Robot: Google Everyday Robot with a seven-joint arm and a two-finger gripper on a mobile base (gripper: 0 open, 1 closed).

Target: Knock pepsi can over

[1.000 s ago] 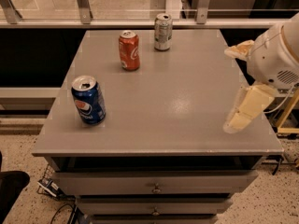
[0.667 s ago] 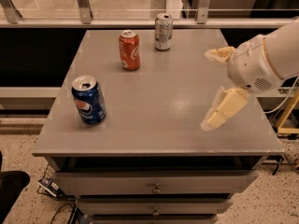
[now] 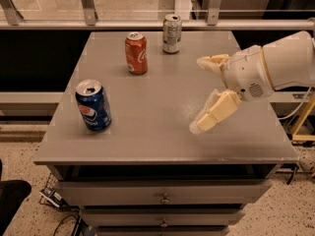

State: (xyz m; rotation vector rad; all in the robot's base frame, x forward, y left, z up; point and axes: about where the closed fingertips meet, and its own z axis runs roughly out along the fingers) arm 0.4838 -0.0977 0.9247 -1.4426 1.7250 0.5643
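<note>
The pepsi can (image 3: 93, 105), dark blue with a round red-white-blue logo and a silver top, stands upright near the front left corner of the grey table (image 3: 162, 132). My gripper (image 3: 199, 95) comes in from the right, over the right half of the table, well to the right of the can. Its two cream fingers are spread apart, one pointing left at the top (image 3: 211, 63) and one angled down toward the front (image 3: 214, 113). It holds nothing.
A red cola can (image 3: 136, 52) stands upright at the back centre-left. A silver-white can (image 3: 172, 33) stands upright behind it near the back edge. A metal railing runs behind the table. Drawers (image 3: 162, 198) sit under the tabletop. Cables lie on the floor at the lower left.
My gripper and arm have moved left across the table, from near the right edge toward the middle. The three cans have not moved.
</note>
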